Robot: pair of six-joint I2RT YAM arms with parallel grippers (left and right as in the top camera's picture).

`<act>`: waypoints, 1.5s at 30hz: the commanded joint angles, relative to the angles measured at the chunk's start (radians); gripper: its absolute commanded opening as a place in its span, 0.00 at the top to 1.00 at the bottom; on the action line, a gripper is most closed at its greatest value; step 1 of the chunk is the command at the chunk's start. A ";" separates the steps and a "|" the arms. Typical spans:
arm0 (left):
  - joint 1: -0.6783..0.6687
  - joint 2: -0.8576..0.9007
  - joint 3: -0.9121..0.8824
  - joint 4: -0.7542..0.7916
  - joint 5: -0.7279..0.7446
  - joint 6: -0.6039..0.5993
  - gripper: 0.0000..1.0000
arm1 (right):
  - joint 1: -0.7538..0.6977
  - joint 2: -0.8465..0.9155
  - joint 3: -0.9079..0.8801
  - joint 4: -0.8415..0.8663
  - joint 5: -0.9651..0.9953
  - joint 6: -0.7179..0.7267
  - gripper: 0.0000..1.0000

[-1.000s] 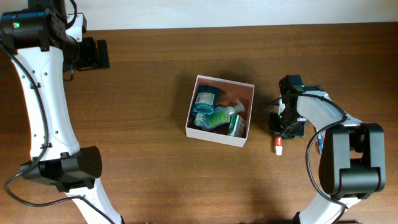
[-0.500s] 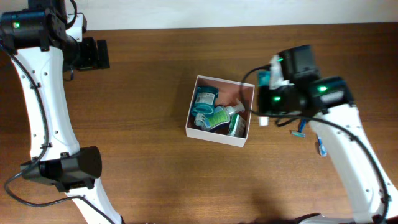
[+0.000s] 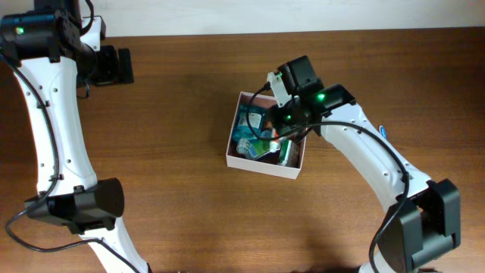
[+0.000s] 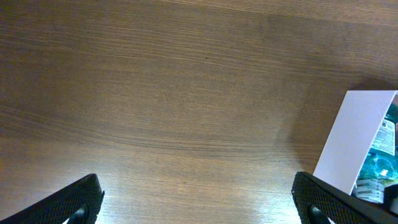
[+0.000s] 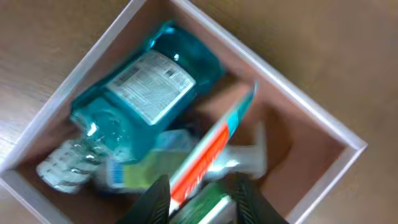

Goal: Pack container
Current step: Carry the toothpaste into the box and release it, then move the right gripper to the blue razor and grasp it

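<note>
Two arms work at the wooden bench (image 3: 174,189), and only the right one is over the container (image 3: 261,164). This square, lidless box with white outer walls and a pinkish-brown inside sits near the middle of the bench. The right arm reaches in from the right side, with its wrist above the box's far right part. In the wrist view the right fingers (image 5: 160,198) are loosening on a red-and-white tube (image 5: 214,146), which slants over the contents inside the walls. The view is blurred, so whether the tube touches anything below cannot be told. Beneath it a teal bottle (image 5: 146,87) with a white label lies on its side along one wall. A clear pump bottle (image 5: 245,163) and a green item (image 5: 208,208) lie nearer the wrist. The left arm is at the far left corner, well apart from the box. The left fingers (image 4: 78,200) are released and spread wide over bare wood, grasping nothing.
</note>
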 commanded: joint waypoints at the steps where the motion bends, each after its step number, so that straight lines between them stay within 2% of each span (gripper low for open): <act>1: 0.003 -0.031 0.014 0.000 -0.008 -0.010 0.01 | -0.019 -0.005 0.011 -0.002 0.024 -0.297 0.70; 5: 0.003 -0.031 0.014 0.000 -0.008 -0.010 0.01 | -0.019 -0.010 0.071 -0.099 0.032 -0.269 0.63; 8: 0.003 -0.031 0.014 0.000 -0.008 -0.009 0.01 | -0.040 -0.026 0.126 -0.184 0.106 -0.098 0.59; 11: 0.003 -0.031 0.014 0.000 -0.008 -0.010 0.01 | -0.094 -0.054 0.158 -0.254 0.162 0.076 0.50; 13: 0.003 -0.031 0.014 0.000 -0.008 -0.010 0.01 | -0.172 -0.079 0.160 -0.297 0.158 0.213 0.43; 17: 0.003 -0.031 0.014 -0.001 -0.008 -0.010 0.01 | -0.325 -0.078 0.142 -0.382 0.158 0.406 0.39; 21: 0.003 -0.031 0.014 0.000 -0.008 -0.010 0.01 | -0.477 -0.076 0.018 -0.339 0.130 0.450 0.39; 24: 0.003 -0.031 0.014 0.000 -0.008 -0.010 0.01 | -0.552 -0.076 -0.114 -0.234 0.056 0.449 0.41; 31: 0.003 -0.031 0.014 0.000 -0.008 -0.010 0.01 | -0.571 -0.058 -0.352 -0.035 0.024 0.498 0.47; 41: 0.003 -0.031 0.014 0.000 -0.008 -0.010 0.01 | -0.610 0.088 -0.390 0.018 0.023 0.494 0.46; 45: 0.003 -0.031 0.014 -0.001 -0.008 -0.010 0.01 | -0.610 0.098 -0.390 0.017 0.022 0.493 0.67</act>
